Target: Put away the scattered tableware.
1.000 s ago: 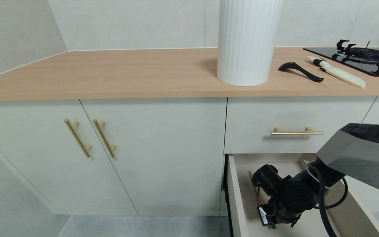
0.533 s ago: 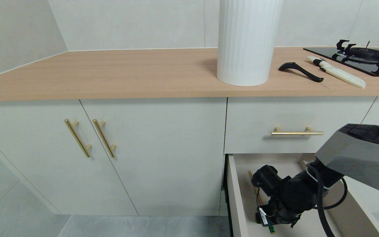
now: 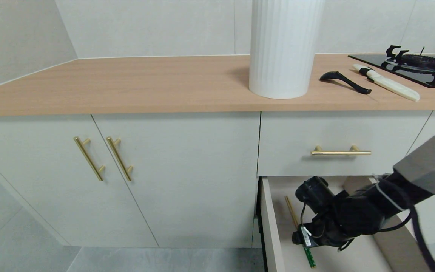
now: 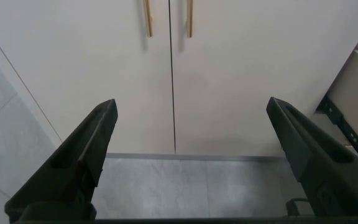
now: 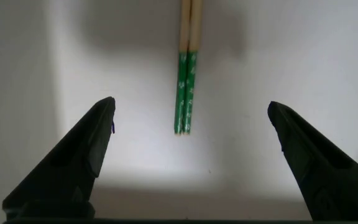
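Observation:
A pair of wooden chopsticks with green ends (image 5: pixel 186 74) lies on the floor of the open lower drawer (image 3: pixel 274 226), along its left side; in the head view the chopsticks (image 3: pixel 300 236) pass under my right arm. My right gripper (image 5: pixel 188 134) hangs open just above them, nothing between its fingers. On the wooden counter a black spoon (image 3: pixel 345 81) and a white knife (image 3: pixel 387 83) lie right of a tall white ribbed vase (image 3: pixel 282 47). My left gripper (image 4: pixel 188 137) is open and faces the lower cabinet doors (image 4: pixel 169 68).
A gas hob (image 3: pixel 417 62) sits at the counter's far right. The shut upper drawer has a gold handle (image 3: pixel 340 152). Two gold handles (image 3: pixel 104 158) mark the cabinet doors on the left. Grey floor tiles (image 4: pixel 185 186) lie below.
My right arm has risen and drawn back to the right inside the drawer. The chopsticks' green ends now lie uncovered on the drawer floor.

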### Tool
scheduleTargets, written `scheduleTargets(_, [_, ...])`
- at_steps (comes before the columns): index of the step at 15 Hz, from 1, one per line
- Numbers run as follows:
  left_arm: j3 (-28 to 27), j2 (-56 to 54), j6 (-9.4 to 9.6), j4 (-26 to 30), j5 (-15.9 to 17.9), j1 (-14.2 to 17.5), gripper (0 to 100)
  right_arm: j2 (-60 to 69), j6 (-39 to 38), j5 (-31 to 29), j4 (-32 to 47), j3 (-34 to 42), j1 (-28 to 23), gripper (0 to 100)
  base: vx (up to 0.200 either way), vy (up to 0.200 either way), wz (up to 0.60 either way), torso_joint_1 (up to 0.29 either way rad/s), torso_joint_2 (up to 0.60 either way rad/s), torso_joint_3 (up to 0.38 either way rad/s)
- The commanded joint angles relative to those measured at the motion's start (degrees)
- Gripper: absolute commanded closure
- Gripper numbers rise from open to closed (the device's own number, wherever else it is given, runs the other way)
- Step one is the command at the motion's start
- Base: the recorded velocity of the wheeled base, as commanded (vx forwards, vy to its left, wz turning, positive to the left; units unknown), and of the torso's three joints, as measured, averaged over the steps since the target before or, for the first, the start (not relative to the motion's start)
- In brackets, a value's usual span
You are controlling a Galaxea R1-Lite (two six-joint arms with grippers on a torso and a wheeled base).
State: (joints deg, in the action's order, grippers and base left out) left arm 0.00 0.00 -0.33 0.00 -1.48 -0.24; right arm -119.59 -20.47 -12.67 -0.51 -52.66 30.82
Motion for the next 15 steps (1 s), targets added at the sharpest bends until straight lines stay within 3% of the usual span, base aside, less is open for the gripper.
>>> scheduleTargets(1, [0.0, 0.0, -0.02, 0.0, 0.0, 0.0, 0, 15.7, 2.0, 0.0, 0.1, 1.8, -0.9, 0, 0.0, 0.0, 0.0, 0.0, 0.0, 0.0])
scheduleTargets(4, [0.0, 0.0, -0.02, 0.0, 0.0, 0.0, 0, 24.1, 2.2, -1.8, -0.3, 1.9, -1.6, 0, 0.0, 0.0, 0.0, 0.0, 0.0, 0.0])
scheduleTargets(9, [0.0, 0.0, -0.02, 0.0, 0.0, 0.0, 0, 33.0, 7.3, -4.6, -1.0, 1.8, -7.0, 0, 0.0, 0.0, 0.0, 0.0, 0.0, 0.0])
scheduleTargets(15, [0.0, 0.0, -0.02, 0.0, 0.0, 0.0, 0, 36.0, 8.8, -5.2, -1.1, 1.8, -7.6, 0, 0.0, 0.0, 0.0, 0.0, 0.0, 0.0])
